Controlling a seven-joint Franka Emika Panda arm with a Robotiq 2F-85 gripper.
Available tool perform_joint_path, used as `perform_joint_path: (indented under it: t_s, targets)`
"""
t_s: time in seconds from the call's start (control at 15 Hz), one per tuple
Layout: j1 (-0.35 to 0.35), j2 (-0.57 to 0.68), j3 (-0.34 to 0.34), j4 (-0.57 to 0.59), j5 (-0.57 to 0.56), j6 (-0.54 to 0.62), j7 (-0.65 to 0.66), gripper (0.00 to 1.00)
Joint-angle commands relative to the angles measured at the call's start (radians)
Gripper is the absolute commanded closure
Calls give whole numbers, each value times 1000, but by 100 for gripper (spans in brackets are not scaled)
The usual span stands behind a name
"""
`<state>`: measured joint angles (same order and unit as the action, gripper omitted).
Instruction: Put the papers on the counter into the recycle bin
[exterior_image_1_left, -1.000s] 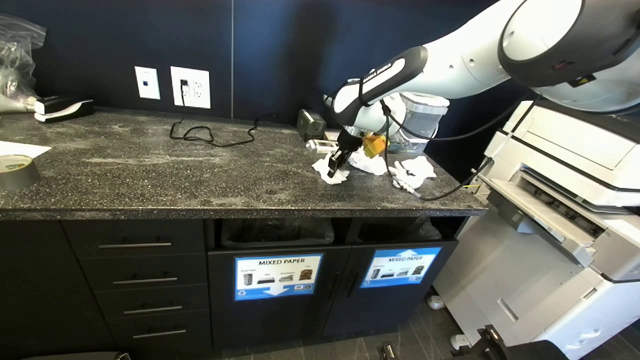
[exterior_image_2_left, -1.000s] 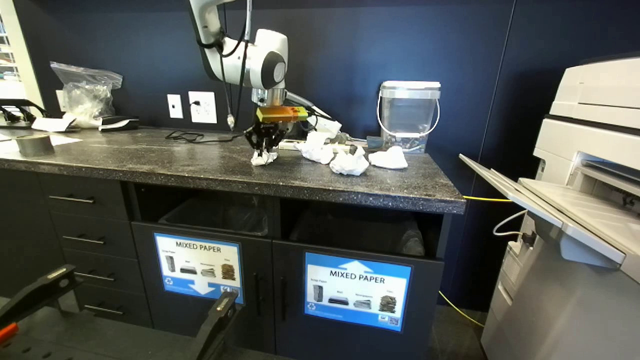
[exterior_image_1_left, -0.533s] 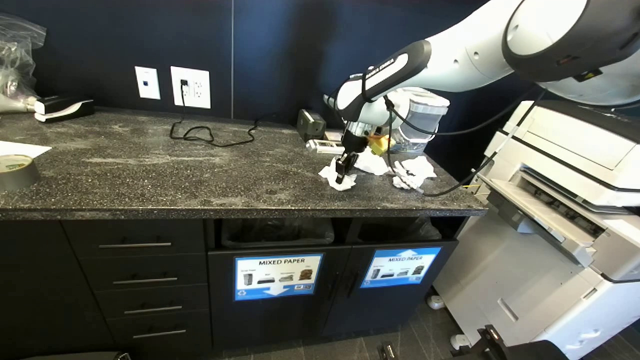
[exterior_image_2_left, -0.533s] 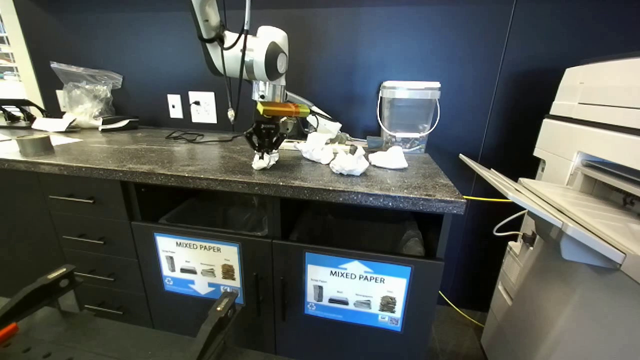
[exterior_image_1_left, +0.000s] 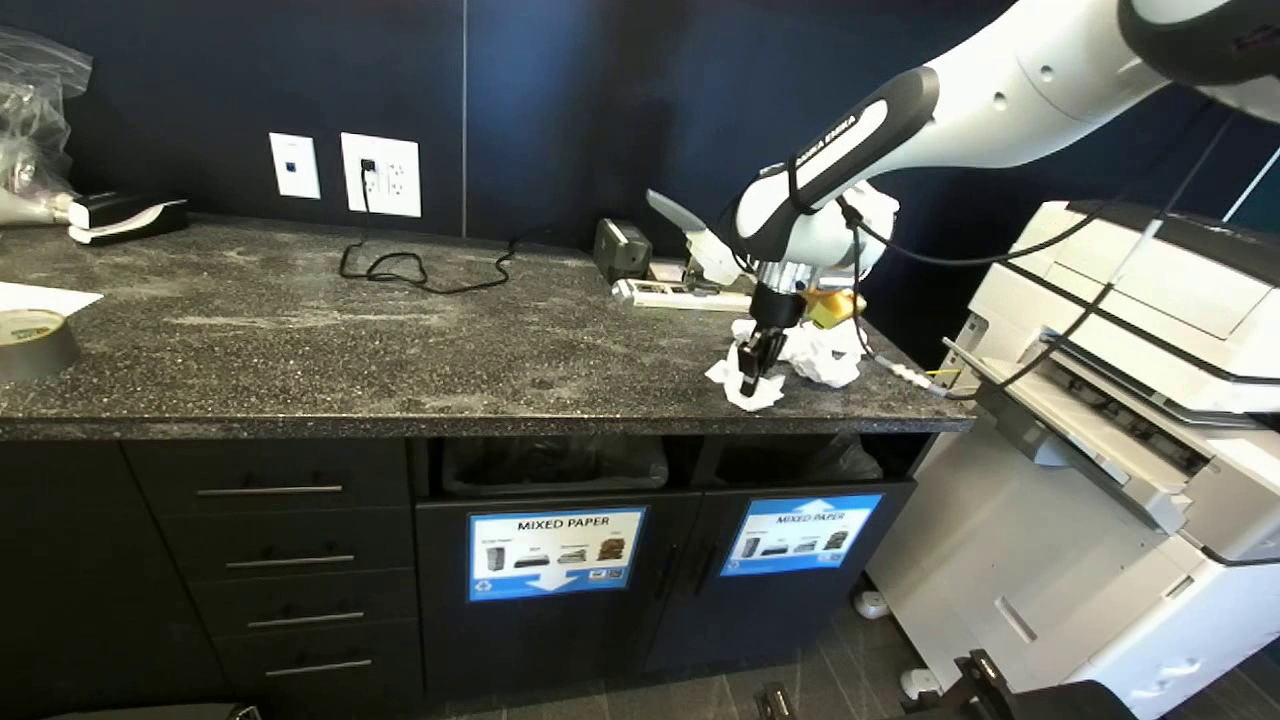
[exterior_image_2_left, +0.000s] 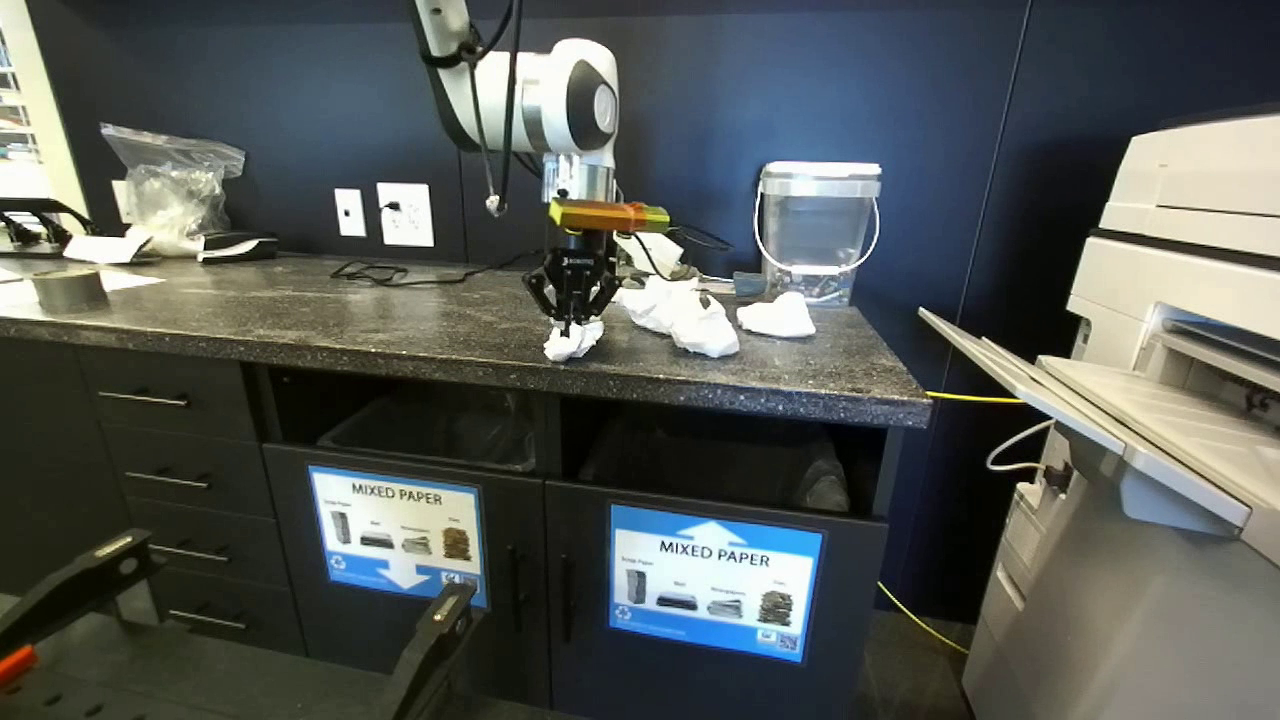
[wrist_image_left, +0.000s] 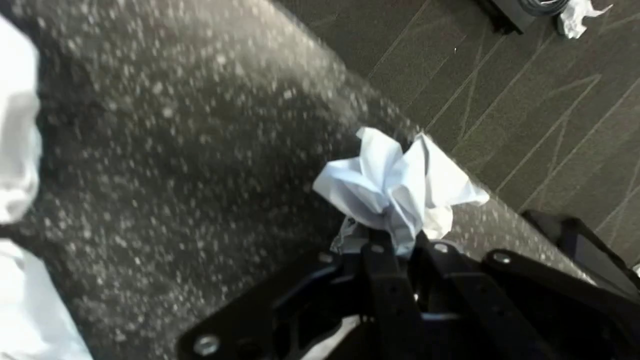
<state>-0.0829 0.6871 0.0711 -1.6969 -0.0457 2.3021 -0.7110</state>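
Wrist view: the pincer grasps crumpled paper; both exterior views put the recycle bin lower, nearer, right.

four crumpled papers, one surface, two dark slots, two mixed paper signs, four drawers, four drawer handles, one tape roll, one lidded bucket, one printer.

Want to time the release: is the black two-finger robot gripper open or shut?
Shut: in the wrist view, the gripper has its tips close together on a crumpled white paper scrap.
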Motion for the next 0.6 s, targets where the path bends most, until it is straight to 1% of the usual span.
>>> perform_joint_path:
  t_s: [0.0, 0.27, 0.53]
  targets:
    - [-64, -141, 0, -241, -2, 150, -20, 90]
    - [-133, -208, 27, -370, 45, 269, -57, 90]
    - [-173, -262, 58, -467, 110, 318, -80, 90]
